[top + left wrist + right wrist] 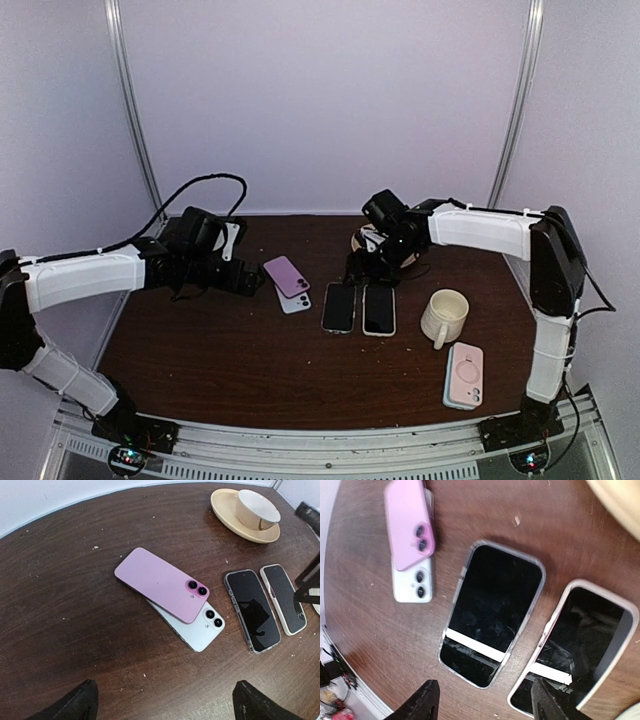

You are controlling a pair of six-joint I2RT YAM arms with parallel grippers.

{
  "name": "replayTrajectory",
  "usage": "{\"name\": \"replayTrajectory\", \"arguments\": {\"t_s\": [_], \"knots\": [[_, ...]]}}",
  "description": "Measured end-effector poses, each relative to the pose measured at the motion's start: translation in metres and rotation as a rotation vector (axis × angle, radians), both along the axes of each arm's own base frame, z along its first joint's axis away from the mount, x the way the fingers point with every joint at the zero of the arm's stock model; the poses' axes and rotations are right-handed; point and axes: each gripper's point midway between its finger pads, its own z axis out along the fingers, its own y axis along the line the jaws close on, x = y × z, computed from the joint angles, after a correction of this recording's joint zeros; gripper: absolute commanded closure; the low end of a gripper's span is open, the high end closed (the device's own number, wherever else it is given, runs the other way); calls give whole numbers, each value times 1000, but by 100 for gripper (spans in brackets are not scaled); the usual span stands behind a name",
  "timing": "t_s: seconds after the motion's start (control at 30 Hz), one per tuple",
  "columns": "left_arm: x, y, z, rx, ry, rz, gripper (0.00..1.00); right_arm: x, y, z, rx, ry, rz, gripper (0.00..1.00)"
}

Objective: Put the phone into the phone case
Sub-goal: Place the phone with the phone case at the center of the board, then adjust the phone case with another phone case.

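Brown tabletop [200,350] is carrying everything. Your right claw [368,270] is hanging with fingers apart; at its six o'clock the phone [339,307] is lying inside its clear phone case [454,607]. Your left claw [167,700] is gaping wide.

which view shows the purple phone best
Left wrist: the purple phone lies whole and large, overlapping a white phone. Right wrist crops one end at the frame edge; the top view shows it whole but small.
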Motion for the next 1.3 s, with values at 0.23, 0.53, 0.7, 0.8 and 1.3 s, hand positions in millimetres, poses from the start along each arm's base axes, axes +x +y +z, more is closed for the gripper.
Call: {"name": "replayTrajectory", "arguments": {"t_s": [0.23, 0.53, 0.7, 0.8, 1.3], "knots": [[45, -10, -7, -96, 102, 53, 3, 14, -4, 56, -53, -177, 11, 1], [120, -10, -49, -240, 269, 155, 2, 16, -12, 57, -150, -218, 26, 1], [122, -5, -74, -241, 331, 181, 3, -6, -40, 68, -225, -207, 21, 6], [121, -7, -77, -242, 340, 179, 2, -43, -67, 91, -246, -198, 20, 19], [108, -10, -85, -257, 380, 175, 3, -188, -219, -9, -634, 114, -232, 34]]}}
